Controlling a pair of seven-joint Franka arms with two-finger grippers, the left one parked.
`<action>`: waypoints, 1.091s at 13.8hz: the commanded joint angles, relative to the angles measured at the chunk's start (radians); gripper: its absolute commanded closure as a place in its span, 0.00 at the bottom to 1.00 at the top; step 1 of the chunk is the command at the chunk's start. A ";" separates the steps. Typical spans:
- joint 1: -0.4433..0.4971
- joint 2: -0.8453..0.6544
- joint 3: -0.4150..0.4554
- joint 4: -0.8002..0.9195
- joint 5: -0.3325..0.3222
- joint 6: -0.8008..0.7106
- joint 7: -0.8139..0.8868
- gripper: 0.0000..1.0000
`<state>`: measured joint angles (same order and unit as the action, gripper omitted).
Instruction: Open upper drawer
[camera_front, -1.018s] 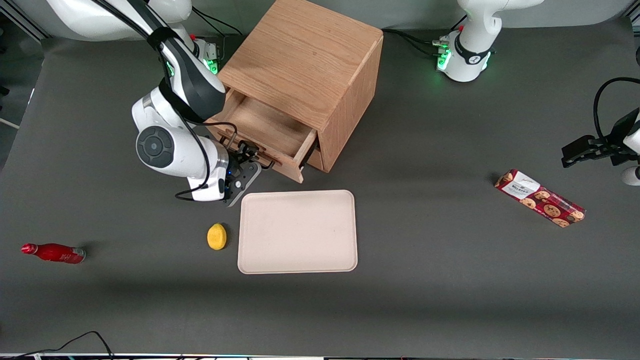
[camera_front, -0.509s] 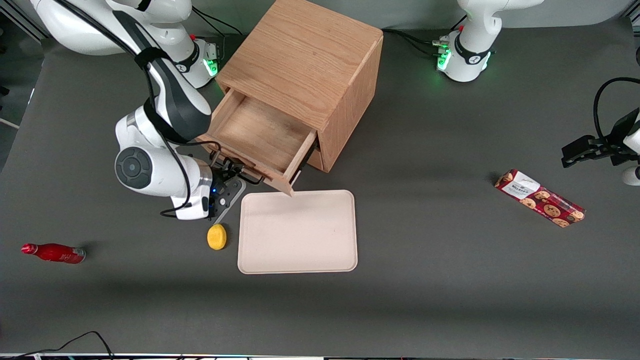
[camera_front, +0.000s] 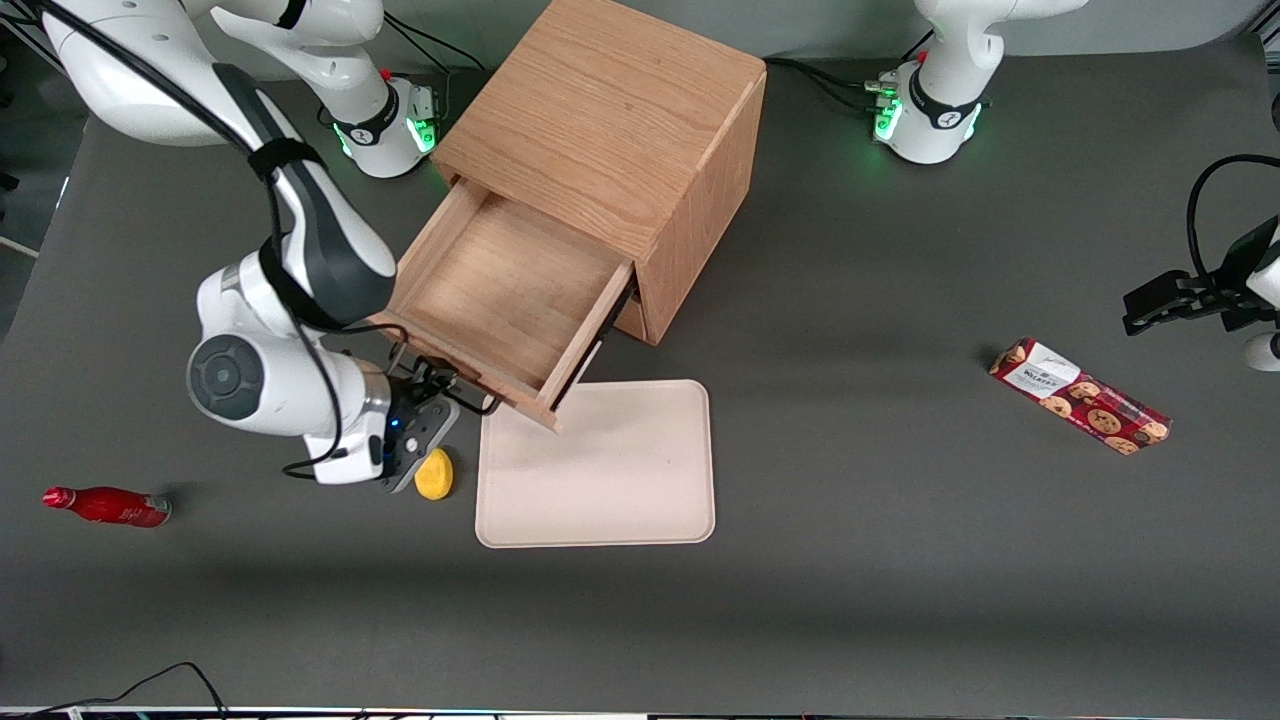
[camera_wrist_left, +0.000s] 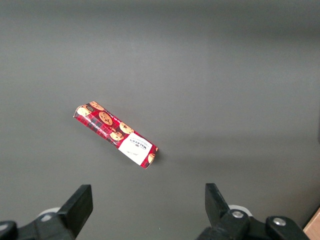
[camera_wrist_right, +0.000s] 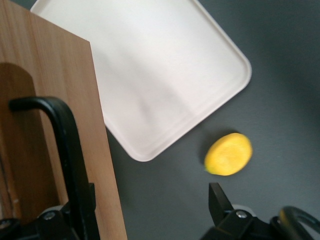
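Observation:
The oak cabinet stands at the table's back. Its upper drawer is pulled far out toward the front camera, and its inside is empty. One corner of it overhangs the tray. The thin black wire handle is on its front panel. My right gripper is at the handle. In the right wrist view the gripper has its fingers wide apart. One finger lies against the handle on the drawer front. The bottom drawer is mostly hidden under the upper one.
A beige tray lies nearer the front camera than the drawer; it also shows in the right wrist view. A yellow fruit lies just beside my gripper. A red bottle lies toward the working arm's end. A cookie box lies toward the parked arm's end.
The upper drawer has slid much farther out toward the front camera. My gripper has moved with the handle and is now close to the yellow fruit.

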<state>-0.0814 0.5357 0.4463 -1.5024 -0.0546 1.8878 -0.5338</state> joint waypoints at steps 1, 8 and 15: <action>0.003 0.033 -0.009 0.062 -0.024 -0.021 -0.023 0.00; 0.008 -0.085 0.006 0.131 0.015 -0.300 0.126 0.00; -0.023 -0.382 -0.104 0.104 0.061 -0.475 0.427 0.00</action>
<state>-0.0999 0.2954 0.3984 -1.3221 -0.0129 1.4275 -0.2499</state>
